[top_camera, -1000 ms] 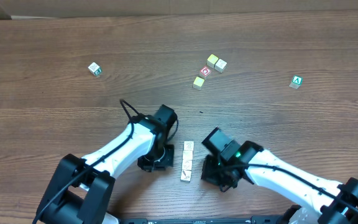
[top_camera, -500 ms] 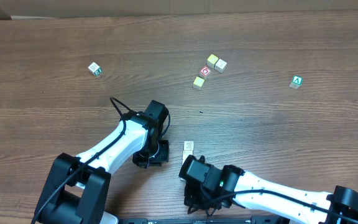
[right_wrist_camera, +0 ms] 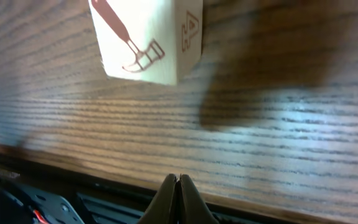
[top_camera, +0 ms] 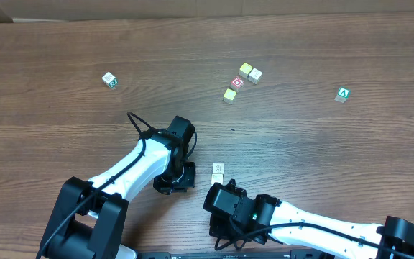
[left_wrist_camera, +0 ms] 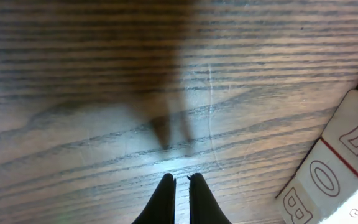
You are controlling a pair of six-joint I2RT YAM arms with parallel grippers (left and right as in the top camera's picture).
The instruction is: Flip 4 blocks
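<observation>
The blocks lie in a short row between my two arms. In the overhead view only the far two blocks show; my right arm covers the others. The left wrist view has pale blocks (left_wrist_camera: 333,169) printed 7, O and B at its right edge. My left gripper (left_wrist_camera: 180,179) is shut and empty over bare wood, left of them. In the right wrist view a block (right_wrist_camera: 143,38) with a hammer print and a 4 lies ahead. My right gripper (right_wrist_camera: 178,178) is shut and empty, short of that block, near the table's front edge.
At the back middle sit two yellowish cubes (top_camera: 250,72), a third (top_camera: 230,94) and a red-ring cube (top_camera: 237,83). Green-marked cubes lie far left (top_camera: 108,79) and far right (top_camera: 343,94). The table's front edge (right_wrist_camera: 92,171) runs just under my right gripper.
My right arm has swung left and toward the front edge, now covering part of the row. My left arm has drawn slightly left, away from the blocks.
</observation>
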